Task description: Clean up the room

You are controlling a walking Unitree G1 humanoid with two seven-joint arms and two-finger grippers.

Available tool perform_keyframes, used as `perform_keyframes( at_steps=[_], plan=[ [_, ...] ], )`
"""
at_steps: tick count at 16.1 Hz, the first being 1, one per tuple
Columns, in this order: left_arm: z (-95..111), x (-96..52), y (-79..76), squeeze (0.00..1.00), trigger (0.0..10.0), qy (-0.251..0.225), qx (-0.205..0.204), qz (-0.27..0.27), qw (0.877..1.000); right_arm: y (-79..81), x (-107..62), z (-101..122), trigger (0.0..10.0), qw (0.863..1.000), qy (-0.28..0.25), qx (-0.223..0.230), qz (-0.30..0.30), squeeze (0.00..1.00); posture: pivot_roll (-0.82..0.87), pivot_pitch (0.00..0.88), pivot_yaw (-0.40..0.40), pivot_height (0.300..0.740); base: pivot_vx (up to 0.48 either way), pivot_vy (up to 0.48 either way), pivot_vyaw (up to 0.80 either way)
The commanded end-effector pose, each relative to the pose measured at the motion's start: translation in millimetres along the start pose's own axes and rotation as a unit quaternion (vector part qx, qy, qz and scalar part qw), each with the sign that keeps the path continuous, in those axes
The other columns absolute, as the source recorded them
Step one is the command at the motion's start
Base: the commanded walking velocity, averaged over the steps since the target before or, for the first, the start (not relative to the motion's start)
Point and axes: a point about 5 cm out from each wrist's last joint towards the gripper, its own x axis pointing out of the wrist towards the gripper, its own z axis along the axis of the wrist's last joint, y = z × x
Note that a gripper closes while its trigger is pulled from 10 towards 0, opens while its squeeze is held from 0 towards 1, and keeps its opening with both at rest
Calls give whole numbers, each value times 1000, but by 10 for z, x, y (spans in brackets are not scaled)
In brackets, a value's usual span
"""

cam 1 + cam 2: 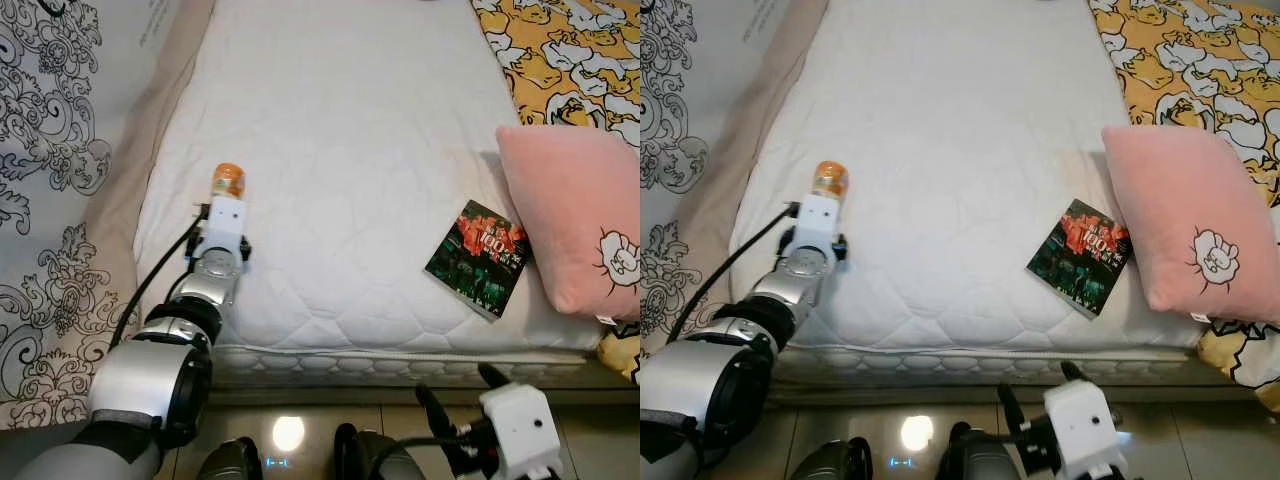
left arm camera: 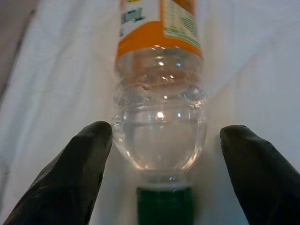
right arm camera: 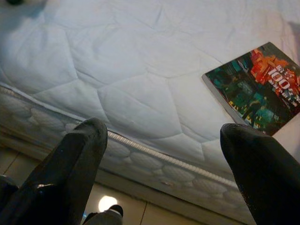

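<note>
step: bottle pickup, pre-grasp | L gripper wide open, holds nothing, fingers straddle bottle (cap toward wrist) | bottle lies on mattress ~9 o'clock side | next: advance, close | R gripper open, empty, idle at bed edge, book ~3 o'clock

Pink pillow; white quilted mattress

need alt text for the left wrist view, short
A clear plastic bottle with an orange label and green cap lies on a white mattress, cap end nearest the camera. The left gripper is open, one black finger on each side of the bottle, not touching it.
</note>
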Motion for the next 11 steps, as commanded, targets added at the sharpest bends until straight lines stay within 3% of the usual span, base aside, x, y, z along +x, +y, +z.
perform_keyframes(
  at_steps=[1, 2, 3, 7, 10, 11],
  plan=[
    [-22, -12, -84, 0, 0, 5, -10, -32, 999, -28, -14, -39, 10000, 1000, 15, -3, -2, 0, -336, 192, -85, 740, 0, 0, 0],
    [-27, -30, -182, 0, 0, 7, -48, -73, 996, -25, 3, -46, 10000, 1000, 16, -2, -3, 0, -333, 189, -84, 740, 0, 0, 0],
    [-15, -40, -228, 0, 0, 2, -52, -90, 995, -21, 25, -57, 10000, 1000, 15, 1, -3, 0, -325, 179, -77, 740, 0, 0, 0],
    [23, -62, -316, 0, 0, -23, -14, -133, 991, -73, 255, -45, 10000, 1000, -5, 11, -17, 0, -275, 122, -42, 740, 0, 0, 0],
    [6, -67, -332, 0, 0, -19, -22, -138, 990, -70, 322, -56, 10000, 1000, -9, 12, -13, 0, -257, 106, -39, 740, 0, 0, 0],
    [45, -56, -294, 0, 0, -24, -45, -128, 990, -47, 350, -61, 10000, 1000, -11, 8, -7, 0, -257, 96, -33, 740, 0, 0, 0]
  ],
)
